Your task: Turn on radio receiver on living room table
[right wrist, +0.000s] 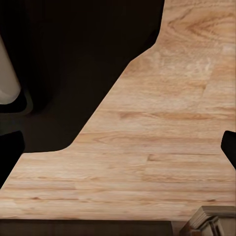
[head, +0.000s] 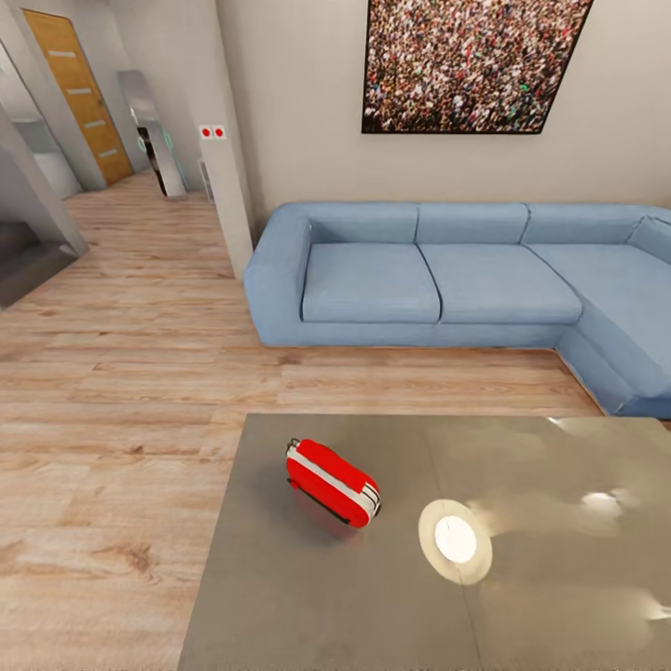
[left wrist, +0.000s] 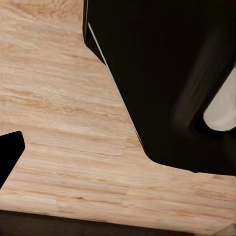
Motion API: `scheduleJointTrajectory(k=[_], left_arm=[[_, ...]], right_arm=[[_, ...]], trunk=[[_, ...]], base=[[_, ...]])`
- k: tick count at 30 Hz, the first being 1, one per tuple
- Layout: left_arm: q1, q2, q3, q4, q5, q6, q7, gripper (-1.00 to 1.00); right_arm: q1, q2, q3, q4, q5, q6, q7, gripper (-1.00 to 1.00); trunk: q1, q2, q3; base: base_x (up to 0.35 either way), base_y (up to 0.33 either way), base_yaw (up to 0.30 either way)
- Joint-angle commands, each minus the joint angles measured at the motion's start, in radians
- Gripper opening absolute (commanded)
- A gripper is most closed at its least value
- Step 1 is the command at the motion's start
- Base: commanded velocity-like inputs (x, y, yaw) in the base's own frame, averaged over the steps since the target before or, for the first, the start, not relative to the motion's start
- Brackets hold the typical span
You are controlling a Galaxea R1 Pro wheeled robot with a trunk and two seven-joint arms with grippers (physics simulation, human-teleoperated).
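Across the whole head view, the living room: plank floor [head: 121, 391] filling the left and middle, a blue sofa [head: 447, 280] spanning centre to right edge, a framed crowd picture [head: 471, 63] at upper centre-right, a hallway with a wooden door [head: 79, 93] at upper left. Lower down, the table [head: 280, 606], taking up the bottom centre and right of the frame, glossy grey with bright lamp reflections on its right half. On that top, left of centre in the lower part of the frame, the radio [head: 333, 482]: small, red, with a white band, apparently lying on its side, well clear of the table's edges. Long axis running diagonally, from upper left to lower right of the frame; thin black handle seemingly at the upper-left end, white-trimmed end toward lower right; dial and grille not readable from this angle. Progress, judged from this: approach about done, table and radio within sight; reaching and switching on both left, nothing touching the radio yet. Through both wrist views, plank floor, dark robot body and a dark brown strip along the bottom, plus a bit of moulded furniture at lower right in the right one, with black corners at the frame edges; can't tell whether either claw is open or closed.
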Motion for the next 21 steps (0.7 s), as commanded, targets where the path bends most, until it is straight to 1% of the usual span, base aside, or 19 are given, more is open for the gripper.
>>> scheduleJointTrajectory(k=[1, 21], left_arm=[[0.000, 0.000, 0.000, 0.000, 0.000, 0.000, 0.000, 1.00], [0.000, -0.001, 0.001, 0.000, -0.001, -0.008, 0.000, 1.00]], right_arm=[[0.000, 0.000, 0.000, 0.000, 0.000, 0.000, 0.000, 1.00], [0.000, 0.001, 0.000, 0.000, 0.001, 0.000, 0.000, 1.00]], trunk=[[0.000, 0.000, -0.002], [0.000, 0.000, -0.033]], base=[[0.000, 0.000, 0.000], [0.000, 0.000, 0.000]])
